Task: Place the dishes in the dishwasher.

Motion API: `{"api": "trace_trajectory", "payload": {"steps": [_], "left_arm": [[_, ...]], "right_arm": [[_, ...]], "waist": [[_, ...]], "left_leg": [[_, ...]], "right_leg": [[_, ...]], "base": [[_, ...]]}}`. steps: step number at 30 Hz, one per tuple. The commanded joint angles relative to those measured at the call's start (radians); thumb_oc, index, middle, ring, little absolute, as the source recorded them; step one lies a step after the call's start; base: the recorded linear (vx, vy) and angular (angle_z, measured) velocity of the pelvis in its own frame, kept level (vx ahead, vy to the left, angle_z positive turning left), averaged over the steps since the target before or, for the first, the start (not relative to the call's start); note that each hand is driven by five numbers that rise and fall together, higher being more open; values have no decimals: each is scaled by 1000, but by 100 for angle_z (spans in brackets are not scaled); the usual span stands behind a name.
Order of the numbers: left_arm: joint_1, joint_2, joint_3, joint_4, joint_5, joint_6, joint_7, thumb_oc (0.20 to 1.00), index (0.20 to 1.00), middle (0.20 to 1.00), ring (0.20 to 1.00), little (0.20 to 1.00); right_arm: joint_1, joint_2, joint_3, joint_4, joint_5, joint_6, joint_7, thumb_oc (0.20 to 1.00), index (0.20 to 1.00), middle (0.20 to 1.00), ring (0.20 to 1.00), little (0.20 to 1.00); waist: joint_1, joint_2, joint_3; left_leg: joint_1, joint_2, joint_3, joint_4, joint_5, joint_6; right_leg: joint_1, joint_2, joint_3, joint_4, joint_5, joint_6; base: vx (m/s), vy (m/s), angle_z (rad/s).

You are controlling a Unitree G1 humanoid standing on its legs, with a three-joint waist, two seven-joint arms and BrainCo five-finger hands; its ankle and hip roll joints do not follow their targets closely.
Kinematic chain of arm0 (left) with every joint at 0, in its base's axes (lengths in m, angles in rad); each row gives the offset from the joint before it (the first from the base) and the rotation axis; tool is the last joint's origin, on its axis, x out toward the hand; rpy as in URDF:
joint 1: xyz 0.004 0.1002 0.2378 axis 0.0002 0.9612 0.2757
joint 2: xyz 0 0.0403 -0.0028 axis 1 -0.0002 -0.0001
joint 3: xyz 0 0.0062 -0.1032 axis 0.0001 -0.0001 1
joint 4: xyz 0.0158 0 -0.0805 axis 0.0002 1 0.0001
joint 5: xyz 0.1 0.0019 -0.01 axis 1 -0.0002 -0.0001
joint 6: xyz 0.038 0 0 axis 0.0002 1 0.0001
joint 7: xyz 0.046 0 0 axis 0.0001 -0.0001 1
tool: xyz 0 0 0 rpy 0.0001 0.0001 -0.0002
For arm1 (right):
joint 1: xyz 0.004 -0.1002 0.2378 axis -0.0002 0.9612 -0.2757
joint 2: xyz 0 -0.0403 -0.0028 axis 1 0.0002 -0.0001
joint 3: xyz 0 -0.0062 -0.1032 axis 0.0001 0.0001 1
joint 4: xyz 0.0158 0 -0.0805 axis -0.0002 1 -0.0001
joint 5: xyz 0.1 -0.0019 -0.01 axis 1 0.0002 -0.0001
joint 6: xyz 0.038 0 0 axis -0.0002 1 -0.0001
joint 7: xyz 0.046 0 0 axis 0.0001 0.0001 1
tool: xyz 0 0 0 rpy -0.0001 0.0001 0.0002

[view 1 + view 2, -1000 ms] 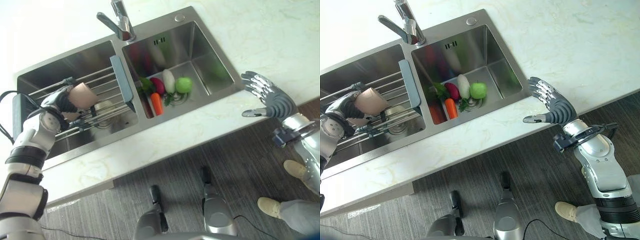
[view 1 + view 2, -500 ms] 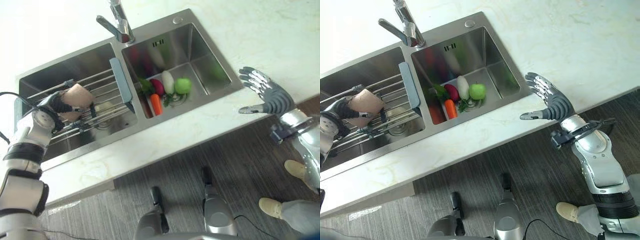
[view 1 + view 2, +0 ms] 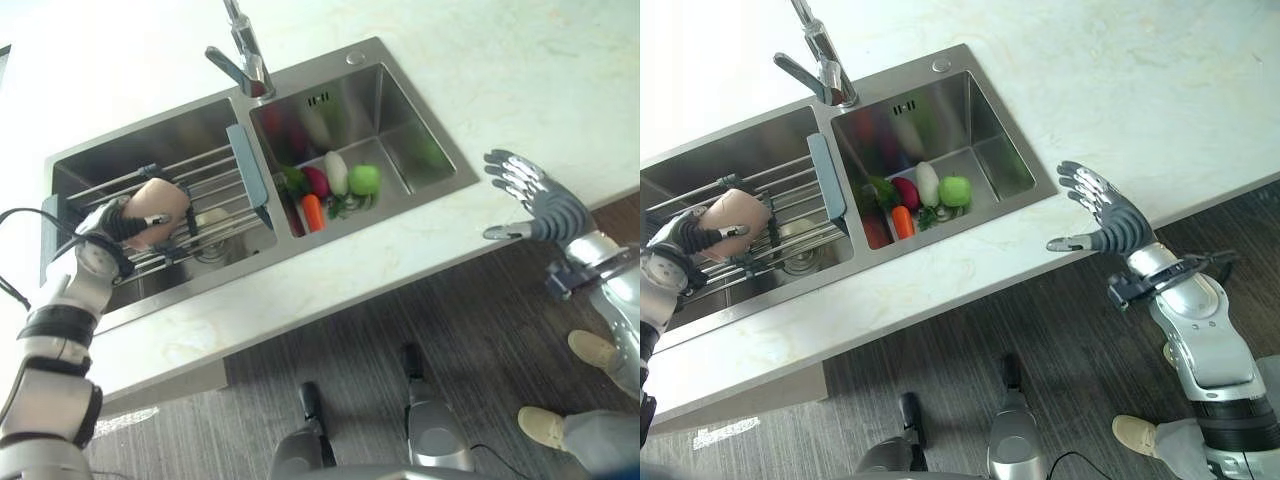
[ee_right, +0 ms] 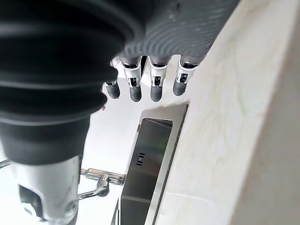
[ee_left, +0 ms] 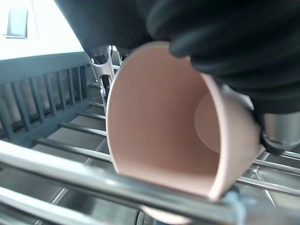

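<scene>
A pale pink cup (image 3: pixel 162 198) lies on its side over the metal bar rack (image 3: pixel 215 172) that spans the left sink basin. My left hand (image 3: pixel 118 222) is shut on it, a finger across its side. In the left wrist view the cup (image 5: pixel 164 122) opens toward the camera and rests against a rack bar (image 5: pixel 93 180). A white dish (image 3: pixel 210 216) sits low in the basin under the rack. My right hand (image 3: pixel 1112 222) hovers open over the counter's front edge at the right, holding nothing; its fingers (image 4: pixel 135 92) are straight.
The right basin (image 3: pixel 420 120) holds a carrot (image 3: pixel 312 209), a green apple (image 3: pixel 364 179), a white radish (image 3: pixel 336 171) and a dark red vegetable (image 3: pixel 316 181). A faucet (image 3: pixel 245 62) stands behind the divider. A person's shoes (image 3: pixel 590 348) are on the floor at lower right.
The whole picture has shifted slightly, so the camera moved. My left hand has just closed on the cup at the rack. The right hand stays open.
</scene>
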Motion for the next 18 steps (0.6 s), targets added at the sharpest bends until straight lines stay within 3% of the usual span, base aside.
{"api": "trace_trajectory", "payload": {"steps": [1,13,16,18], "left_arm": [[-34,50,59,-20,-56,-52,95,200,200,200,200,200],[279,25,344,-406,-117,-170,267,200,200,200,200,200],[330,-6,428,-512,-257,-236,285,200,200,200,200,200],[390,-90,509,-704,-383,-315,271,200,200,200,200,200]], "right_arm": [[-34,-1,-60,-38,-15,-79,11,1000,1000,1000,1000,1000],[94,71,-140,-92,-28,-59,42,1000,1000,1000,1000,1000],[118,109,-147,-110,-42,-60,41,1000,1000,1000,1000,1000],[141,171,-154,-151,-58,-79,26,1000,1000,1000,1000,1000]], "waist": [[3,-15,-77],[54,-13,-159],[69,-17,-173],[88,-25,-194]], "left_leg": [[14,24,3,6,-107,-27],[71,22,-8,6,-130,-23],[85,23,-13,6,-136,-21],[97,29,-17,6,-134,-17]], "right_leg": [[65,-66,45,3,-187,82],[139,-80,8,3,-217,84],[160,-83,-6,3,-227,85],[181,-81,-20,3,-232,81]], "base": [[82,-47,11],[80,-34,6],[50,-87,13],[23,-196,9]]}}
